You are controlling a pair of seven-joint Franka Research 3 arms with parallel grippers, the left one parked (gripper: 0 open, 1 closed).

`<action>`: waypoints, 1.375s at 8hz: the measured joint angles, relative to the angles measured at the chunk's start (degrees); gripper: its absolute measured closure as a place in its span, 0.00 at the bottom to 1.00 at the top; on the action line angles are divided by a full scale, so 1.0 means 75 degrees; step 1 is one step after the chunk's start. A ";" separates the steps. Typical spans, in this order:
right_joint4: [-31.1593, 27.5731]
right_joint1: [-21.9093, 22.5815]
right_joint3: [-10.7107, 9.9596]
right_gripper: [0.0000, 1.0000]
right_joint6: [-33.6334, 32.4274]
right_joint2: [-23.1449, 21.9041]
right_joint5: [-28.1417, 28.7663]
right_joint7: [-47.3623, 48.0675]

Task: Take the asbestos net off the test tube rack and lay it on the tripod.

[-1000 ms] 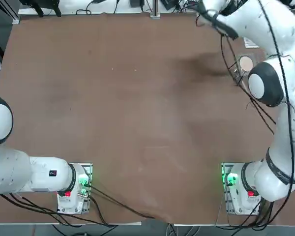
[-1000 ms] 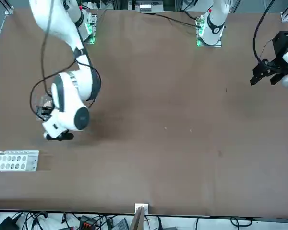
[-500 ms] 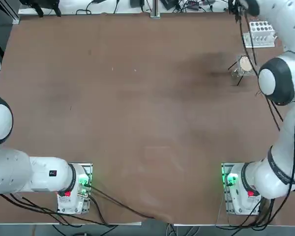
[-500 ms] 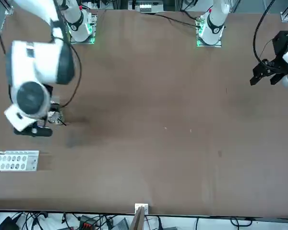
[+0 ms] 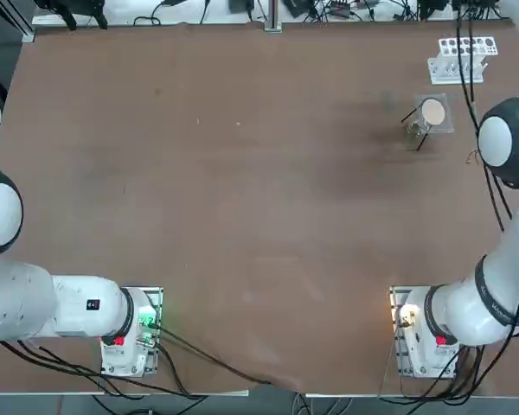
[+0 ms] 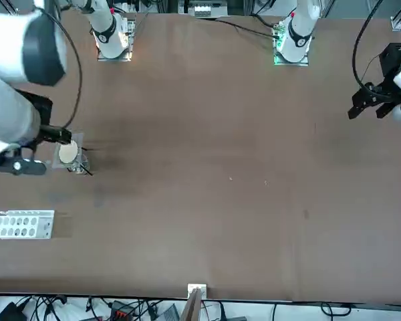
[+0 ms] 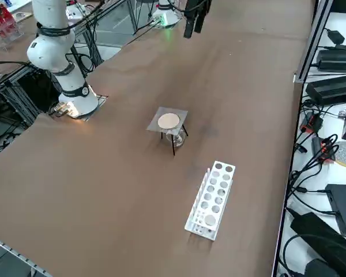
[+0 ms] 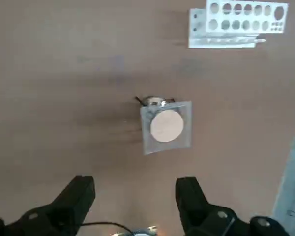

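Net [image 7: 168, 120] already flat on tripod [image 7: 174, 138], centred so ring carries it. Rack [image 7: 212, 199] bare, well apart on surface [image 7: 104, 190]. Right hand [image 8: 132, 199] above net, spread wide, empty.

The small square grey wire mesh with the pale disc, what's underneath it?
Under the square grey wire mesh with the pale disc, thin black tripod legs and a small glassy object show; the tripod's ring top is covered by the mesh.

No legible text, label or number anywhere.
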 joint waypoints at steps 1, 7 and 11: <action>-0.0207 -0.0424 0.0291 0.00 0.0352 -0.0299 0.0435 -0.0001; -0.3913 -0.1882 0.1243 0.00 0.1877 -0.2935 0.0827 -0.0867; -0.4978 -0.1774 0.0784 0.00 0.2177 -0.3757 0.0827 -0.1469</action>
